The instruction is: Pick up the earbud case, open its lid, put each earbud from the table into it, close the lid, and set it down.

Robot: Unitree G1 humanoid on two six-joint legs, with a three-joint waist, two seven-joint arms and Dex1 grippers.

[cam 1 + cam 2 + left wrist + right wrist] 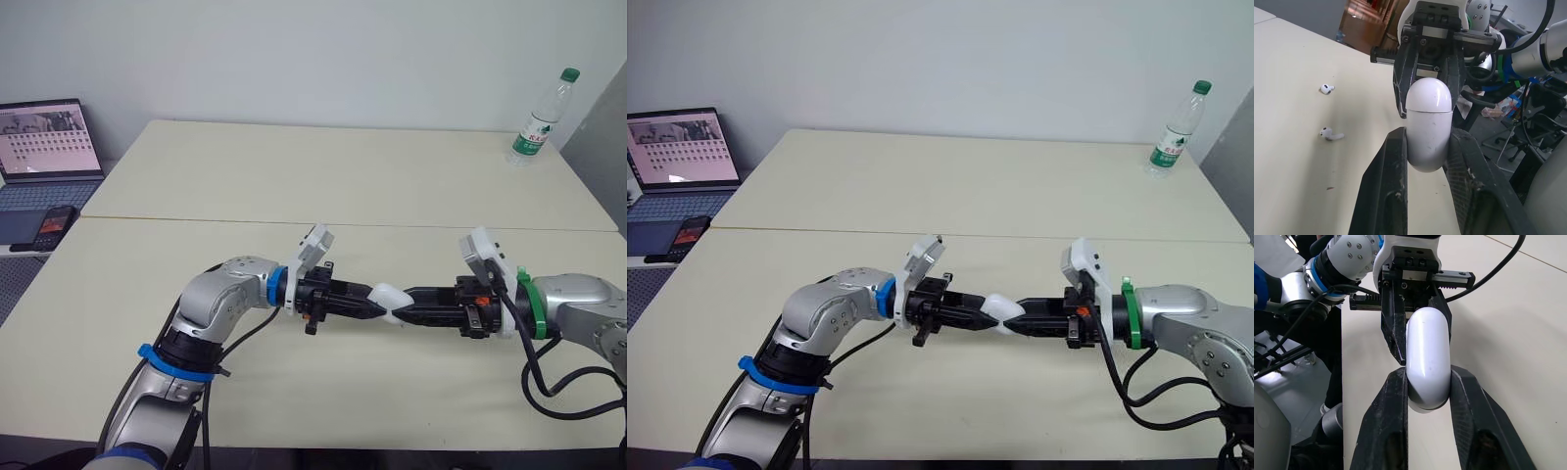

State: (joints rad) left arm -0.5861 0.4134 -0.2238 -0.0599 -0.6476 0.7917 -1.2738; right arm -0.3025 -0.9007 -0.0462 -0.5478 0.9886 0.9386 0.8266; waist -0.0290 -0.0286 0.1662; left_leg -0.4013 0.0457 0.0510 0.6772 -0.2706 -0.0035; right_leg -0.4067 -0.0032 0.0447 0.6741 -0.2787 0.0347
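I have the earbud case (390, 297) off the counter (343, 176), held in the air between my two arms, out in front of the robot and above the near half of the surface. The left tool (1428, 140) is clamped on the body end of the case, one black finger on each side. The right tool (1427, 378) comes in from the opposite side and is clamped on the other, rounded end, so the two tools meet nose to nose with the case bridging them.

In the left wrist view I can see the seam between lid and body, and it is closed: the lid is not open yet.

Both earbuds lie loose on the counter, apart from the case. One earbud (1327, 89) sits a little beyond the other earbud (1330, 133), the two near each other but not touching.

So I judge only the first step done: the case is picked up. Left to do are opening the lid, most likely by having one tool hold the body while the other works the lid end, then fetching each earbud in turn, seating them, shutting the lid and setting the case down. With both tools occupied, one will have to let go before any earbud can be fetched.
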